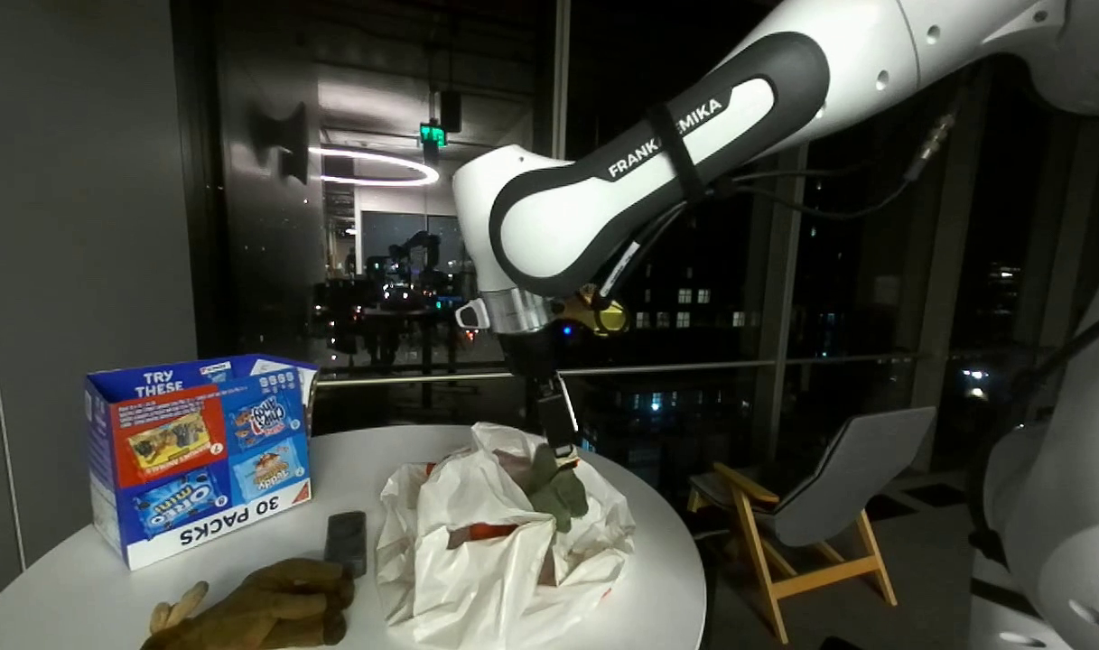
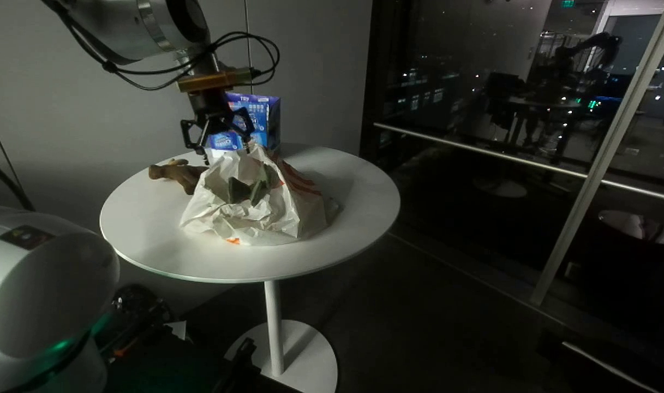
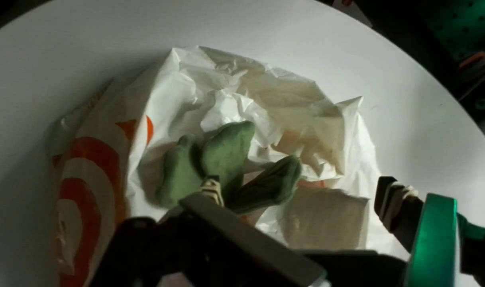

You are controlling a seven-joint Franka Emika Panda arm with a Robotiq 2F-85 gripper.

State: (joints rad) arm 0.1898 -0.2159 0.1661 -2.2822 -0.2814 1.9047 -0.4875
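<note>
Exterior view: bag (image 2: 244, 221) rests on white table (image 2: 359, 202) near windows (image 2: 473, 114).

End effector (image 1: 562, 450) near green cloth (image 1: 558, 495) in a crumpled white bag (image 1: 454, 582), snack box (image 1: 210, 460) well apart

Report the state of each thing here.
Black two-fingered gripper: open, holding nothing.
White plastic-looking bag with orange print: crumpled, mouth open.
Soft green cloth item: unheld, lying in the bag's mouth.
Brown fabric item: lying outside the bag.
Blue-and-red cardboard box: standing on the round white table.
Dark rectangular block: lying on the table.
White ring-shaped lamp: lit.
</note>
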